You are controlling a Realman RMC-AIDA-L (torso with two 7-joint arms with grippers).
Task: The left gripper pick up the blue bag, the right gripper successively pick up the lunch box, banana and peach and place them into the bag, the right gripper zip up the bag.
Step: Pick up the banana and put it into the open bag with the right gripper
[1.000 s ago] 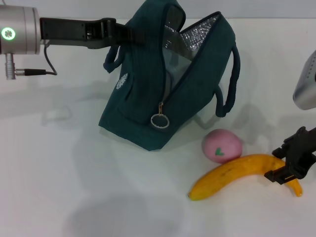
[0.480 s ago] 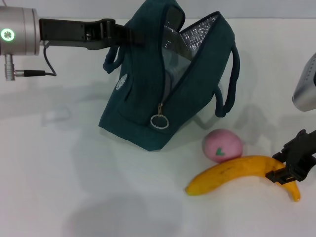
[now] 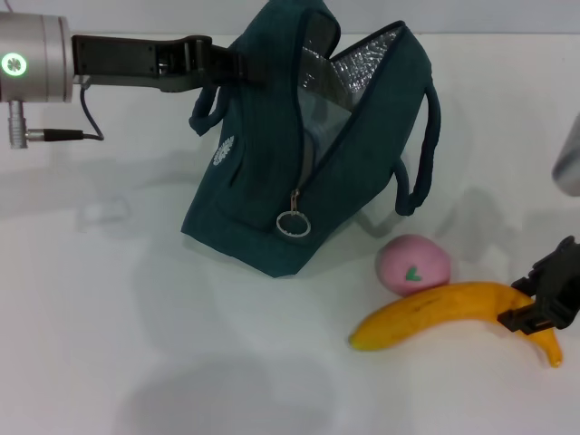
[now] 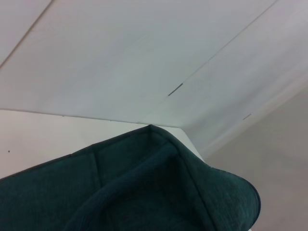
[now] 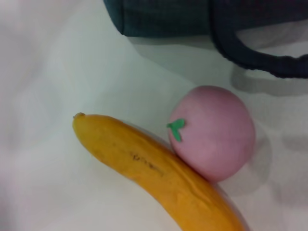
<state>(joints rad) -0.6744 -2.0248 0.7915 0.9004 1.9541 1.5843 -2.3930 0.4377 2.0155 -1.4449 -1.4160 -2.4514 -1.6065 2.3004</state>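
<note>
Left hand (image 3: 237,68) pinches the blue bag's (image 3: 272,181) top edge, propping its mouth open on the surface (image 3: 109,317). Right hand (image 3: 536,304) sits at the banana's (image 3: 444,313) stem end and has closed on it. Banana lies touching the peach (image 3: 413,264), just beside the bag. I judge it light, smooth-skinned, bruisable; a grasp nearer mid-body should swing less.
</note>
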